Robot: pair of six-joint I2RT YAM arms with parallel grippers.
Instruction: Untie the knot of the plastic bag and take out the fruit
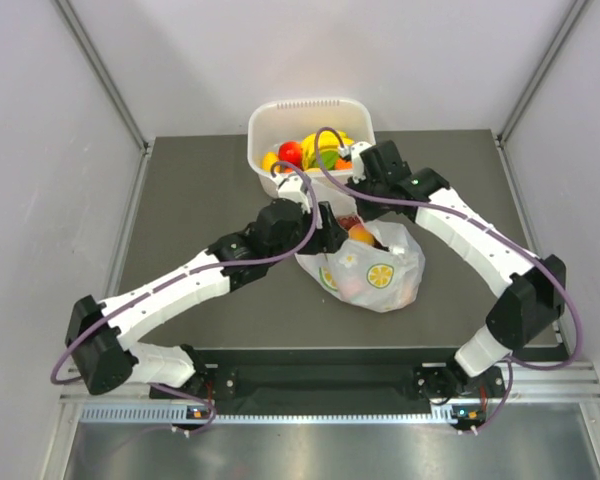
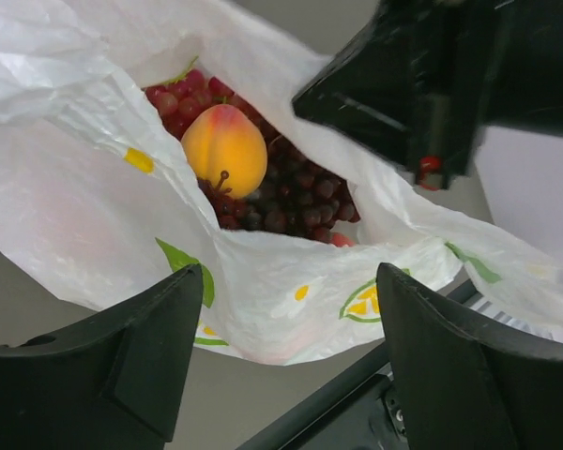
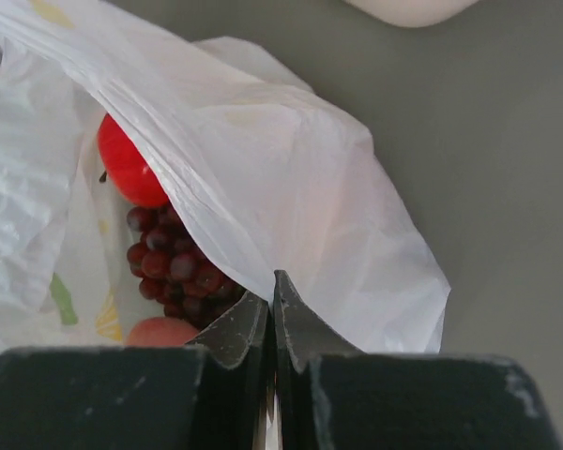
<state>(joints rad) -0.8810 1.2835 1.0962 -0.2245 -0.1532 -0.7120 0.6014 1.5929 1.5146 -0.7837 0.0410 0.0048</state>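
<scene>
Pale walls close in a dark grey bench [image 1: 200,200], with a white tub [image 1: 270,120] of mixed fruit and yellow bananas [image 1: 332,140] at its far edge. Near the middle of the bench, nearer than the tub, lies the plastic bag [image 1: 380,275], thin, white and printed with lemon slices. Its mouth gapes open toward the tub. The fruit [image 2: 263,187] lies inside the opening: an orange-yellow peach [image 2: 225,148] rests on a bunch of dark red grapes [image 2: 291,202]. The right wrist view also shows a red apple [image 3: 127,164] above the grapes and a pinkish piece [image 3: 159,330] below them. The left end effector [image 2: 289,281] hangs just outside the bag's mouth with its two fingers spread wide. Nothing is between them, and the printed lip of the bag lies just beyond their tips. The right end effector [image 3: 272,281] is at the opposite side of the mouth, fingers pressed together with no gap. The bag's upper film runs straight down into their tips, so it looks pinched there by the rim. From above, both arms reach inward and meet over the far end of the bag.
</scene>
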